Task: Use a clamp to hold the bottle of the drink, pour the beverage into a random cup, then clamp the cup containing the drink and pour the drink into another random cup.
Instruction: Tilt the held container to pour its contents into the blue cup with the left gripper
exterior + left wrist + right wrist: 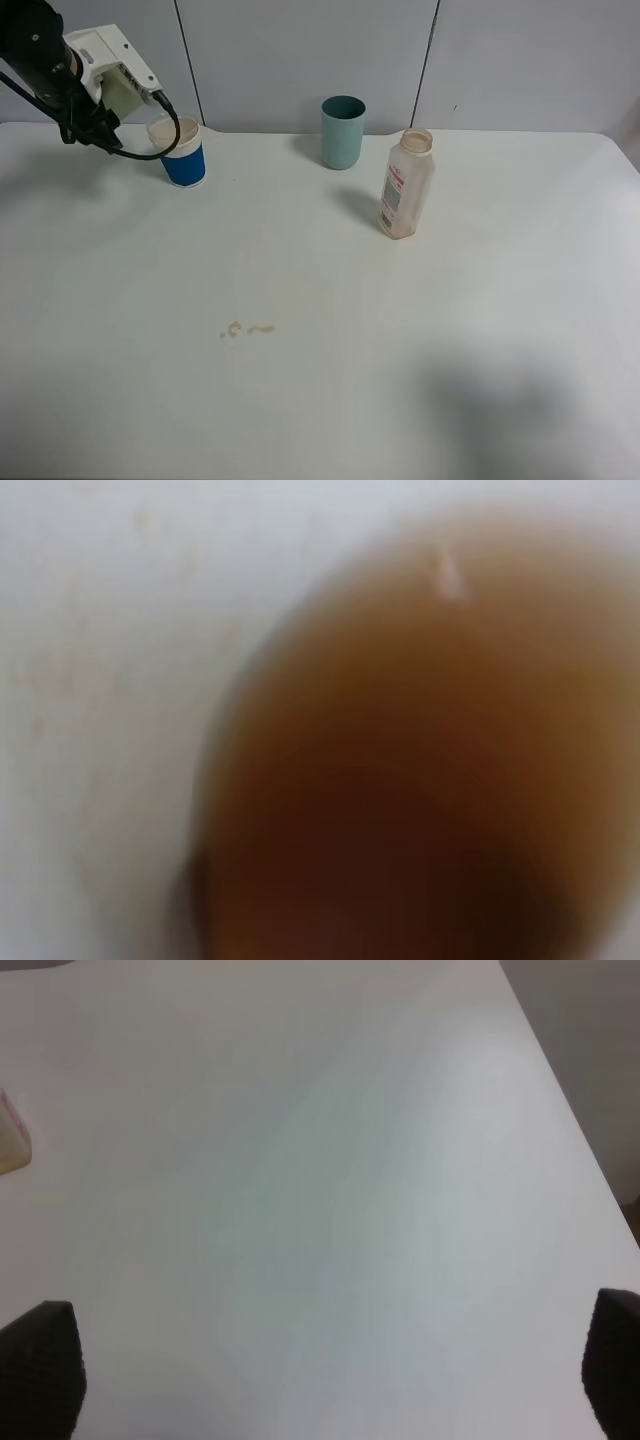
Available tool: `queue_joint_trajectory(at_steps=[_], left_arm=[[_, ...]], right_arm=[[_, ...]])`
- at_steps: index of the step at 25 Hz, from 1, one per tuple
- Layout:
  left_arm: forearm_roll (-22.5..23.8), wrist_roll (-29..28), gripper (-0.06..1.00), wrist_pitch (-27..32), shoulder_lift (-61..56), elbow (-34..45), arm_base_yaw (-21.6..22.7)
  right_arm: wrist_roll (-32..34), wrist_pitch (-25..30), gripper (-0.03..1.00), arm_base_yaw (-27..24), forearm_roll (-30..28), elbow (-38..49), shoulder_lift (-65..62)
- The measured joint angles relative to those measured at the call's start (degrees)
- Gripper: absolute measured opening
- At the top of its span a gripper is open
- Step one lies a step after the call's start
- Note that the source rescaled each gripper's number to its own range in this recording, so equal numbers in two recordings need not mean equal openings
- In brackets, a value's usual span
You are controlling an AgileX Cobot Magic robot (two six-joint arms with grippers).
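My left gripper (pixel 112 82) is raised at the far left of the table, its fingers hidden; it is shut on the pale yellow-green cup (pixel 128 95), which tilts just above the blue-and-white cup (pixel 184 155). The left wrist view is a close blur of brown beverage (pixel 400 780) against a pale surface (pixel 90 680). The bottle (pixel 405 185) stands upright and uncapped, right of centre, and looks nearly empty; its edge (pixel 10 1140) shows in the right wrist view. My right gripper (pixel 330 1370) is open over bare table, out of the high view.
A teal cup (pixel 343 131) stands at the back, left of the bottle. Small brown drops (pixel 246 328) lie on the white table (pixel 450 330) left of centre. The table's right edge (pixel 570 1120) runs close to the right gripper.
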Motion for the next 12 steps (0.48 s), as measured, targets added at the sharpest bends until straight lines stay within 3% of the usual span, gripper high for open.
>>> queue_joint_trajectory(at_steps=[12], left_arm=[[1.62, 2.58, 0.0, -0.05, 1.62, 0.0, -1.03]], right_arm=[[0.0, 0.0, 1.0, 0.0, 0.0, 0.0, 0.0]])
